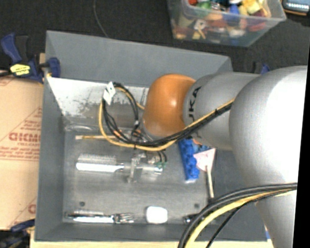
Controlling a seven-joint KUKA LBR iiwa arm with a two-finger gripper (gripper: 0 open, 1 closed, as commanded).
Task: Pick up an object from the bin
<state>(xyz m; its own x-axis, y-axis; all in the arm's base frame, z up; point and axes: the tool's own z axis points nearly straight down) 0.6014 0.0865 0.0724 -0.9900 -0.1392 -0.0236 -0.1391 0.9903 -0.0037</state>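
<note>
My gripper hangs low over the middle of the bin, under the orange cover. A silver-white elongated bar lies flat just to its left, and its right end reaches the gripper; whether the two touch is unclear. A blue studded brick lies to the right of the gripper, partly under the arm. Beside the brick is a pink-and-white piece with a thin wooden stick running toward the front.
A white oval lump rests near the front wall. A metal fork-like utensil lies along the front left edge. The arm and its cables cover the bin's back right part.
</note>
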